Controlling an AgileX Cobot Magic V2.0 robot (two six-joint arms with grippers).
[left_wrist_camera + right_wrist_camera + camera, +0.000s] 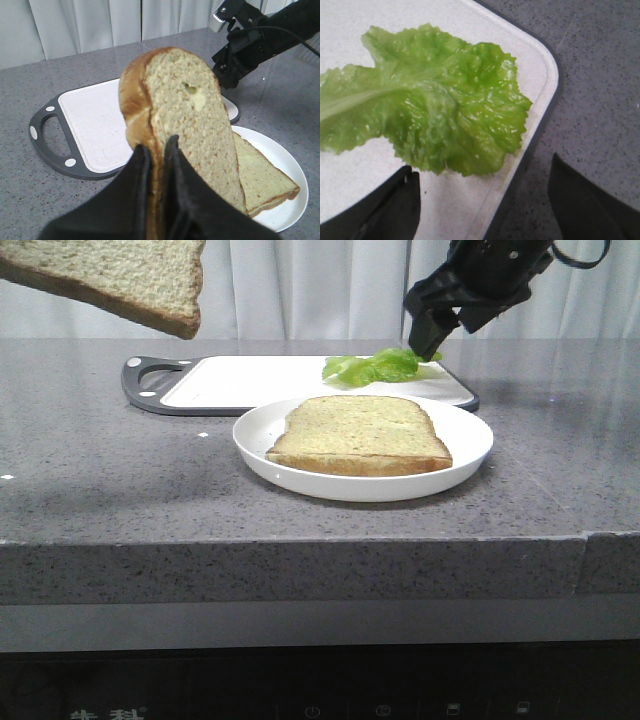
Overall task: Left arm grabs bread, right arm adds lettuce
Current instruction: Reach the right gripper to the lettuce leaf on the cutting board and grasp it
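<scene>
My left gripper (157, 145) is shut on the thick speckled bread (185, 125) and holds it high in the air; the bread shows at the top left of the front view (130, 275). The green lettuce (375, 366) lies on the right end of the white cutting board (250, 380). My right gripper (425, 340) is open just above the lettuce's right edge. In the right wrist view the lettuce (435, 110) lies just ahead of the spread fingers (395, 205), untouched. A thinner bread slice (360, 435) lies on the white plate (470, 445).
The grey stone counter (90, 480) holds the board at the back and the plate in front of it. The board's dark handle (145, 385) points left. White curtains hang behind. The counter's front edge runs across the lower front view.
</scene>
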